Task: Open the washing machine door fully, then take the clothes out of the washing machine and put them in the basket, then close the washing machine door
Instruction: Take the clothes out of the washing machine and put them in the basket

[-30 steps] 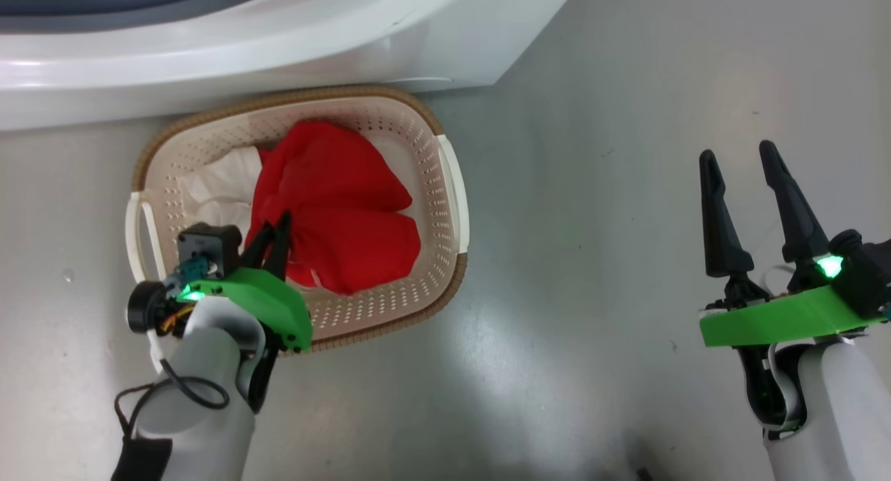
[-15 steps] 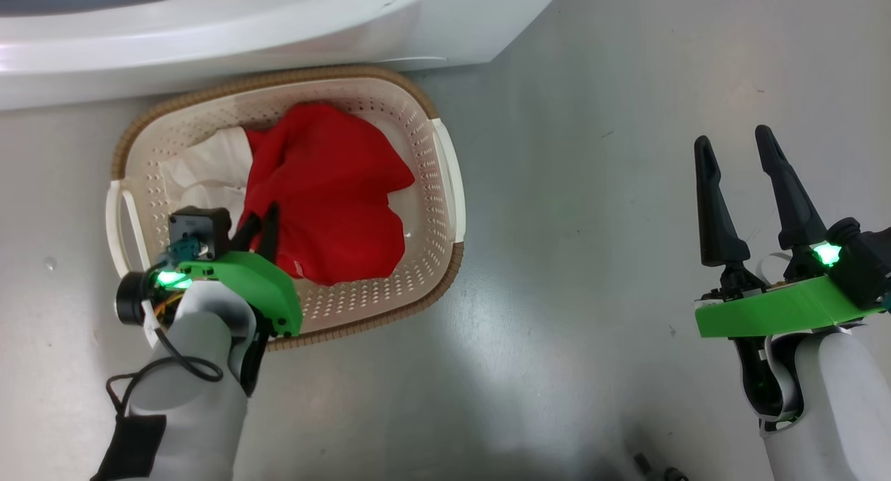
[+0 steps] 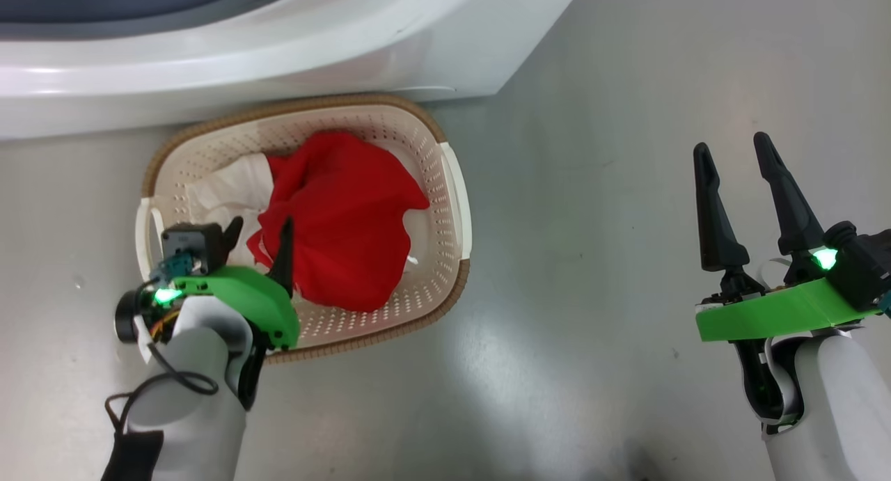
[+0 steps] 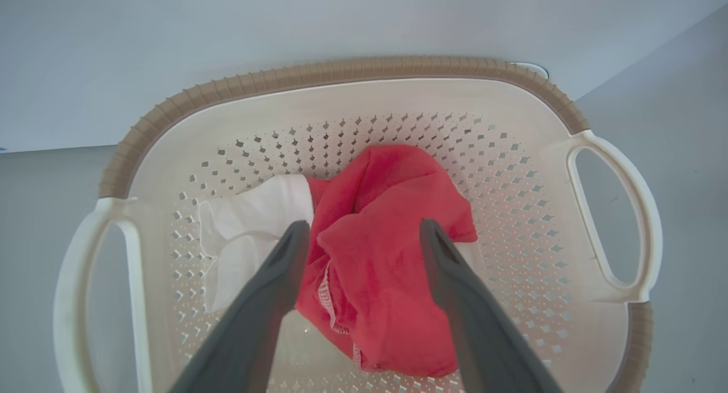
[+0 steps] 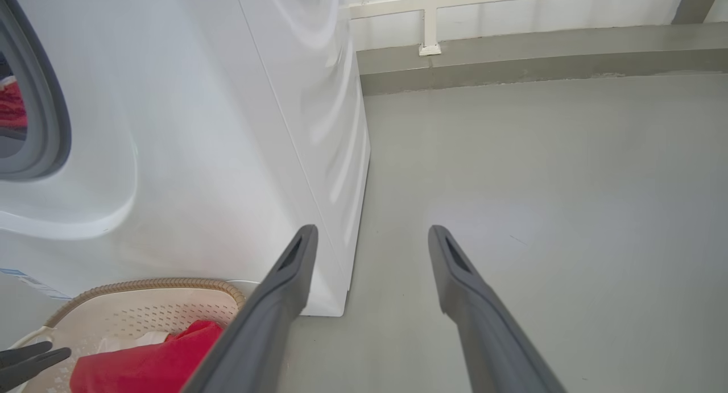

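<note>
The cream basket [image 3: 313, 105] stands on the floor against the white washing machine [image 3: 278, 56]. Red clothes [image 3: 348, 216] with a white panel lie loose inside it. My left gripper [image 3: 259, 236] hangs open over the basket's near left side, and in the left wrist view its fingers [image 4: 267, 290] straddle the red clothes [image 4: 381, 256] without pinching them. My right gripper [image 3: 729, 145] is open and holds nothing, well to the right over bare floor. More red fabric [image 5: 11, 106] shows inside the drum behind the grey gasket [image 5: 51, 125]. The washing machine door is out of view.
Grey floor [image 3: 592, 258] spreads to the right of the basket and the machine. In the right wrist view a low kerb and white railing [image 5: 432, 17] run along the far side. The machine's right corner [image 5: 341, 302] stands just beyond the basket [image 5: 148, 284].
My left gripper has gone from shut on the red clothes to open, and the clothes have dropped and settled in the basket. The head camera shifted a little; the right arm barely moved.
</note>
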Tool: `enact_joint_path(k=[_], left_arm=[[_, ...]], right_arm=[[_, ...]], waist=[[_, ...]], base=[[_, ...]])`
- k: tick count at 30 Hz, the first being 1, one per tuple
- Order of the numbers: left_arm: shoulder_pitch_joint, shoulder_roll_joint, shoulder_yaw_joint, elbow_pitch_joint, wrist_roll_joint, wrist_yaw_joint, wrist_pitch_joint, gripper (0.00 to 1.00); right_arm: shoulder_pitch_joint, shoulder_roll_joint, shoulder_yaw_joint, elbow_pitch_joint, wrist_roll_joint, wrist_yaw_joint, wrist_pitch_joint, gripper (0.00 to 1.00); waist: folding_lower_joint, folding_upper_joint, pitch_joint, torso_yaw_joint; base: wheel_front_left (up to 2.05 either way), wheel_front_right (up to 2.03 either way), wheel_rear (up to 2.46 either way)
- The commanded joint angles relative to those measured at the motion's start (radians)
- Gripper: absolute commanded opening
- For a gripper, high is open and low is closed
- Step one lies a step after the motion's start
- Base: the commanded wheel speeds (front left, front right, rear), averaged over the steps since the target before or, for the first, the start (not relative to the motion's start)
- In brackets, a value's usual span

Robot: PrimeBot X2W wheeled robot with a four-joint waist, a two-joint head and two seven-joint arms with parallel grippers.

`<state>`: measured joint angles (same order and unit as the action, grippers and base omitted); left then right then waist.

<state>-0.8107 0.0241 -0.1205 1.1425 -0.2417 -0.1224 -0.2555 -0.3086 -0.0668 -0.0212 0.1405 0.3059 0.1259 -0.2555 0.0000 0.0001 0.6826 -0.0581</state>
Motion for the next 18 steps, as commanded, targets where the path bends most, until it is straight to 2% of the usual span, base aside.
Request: enact_joint_path(k=[1,9,18], left_arm=[[0.052,0.026,0.029,-0.022,-0.009,0.001,-0.006,1.00],[0.100,0.026,0.055,-0.104,-0.033,-0.003,-0.006,1.00],[0.202,0.026,0.106,-0.290,-0.009,-0.006,-0.006,1.00]], right_arm=[[0.031,-0.009,0.021,-0.017,-0.005,0.005,-0.006,1.00],[0.048,-0.018,0.021,-0.009,-0.005,0.005,-0.006,1.00],[0.083,-0.030,0.021,0.014,-0.004,0.005,-0.006,1.00]], waist=[[0.0000,-0.0001,-0.025,0.007],[0.0000,-0.0001,-0.083,0.027],[0.0000,-0.0001,-0.187,0.049]], base=[[0.00,0.00,0.00],[0.00,0.00,0.00],[0.00,0.00,0.00]])
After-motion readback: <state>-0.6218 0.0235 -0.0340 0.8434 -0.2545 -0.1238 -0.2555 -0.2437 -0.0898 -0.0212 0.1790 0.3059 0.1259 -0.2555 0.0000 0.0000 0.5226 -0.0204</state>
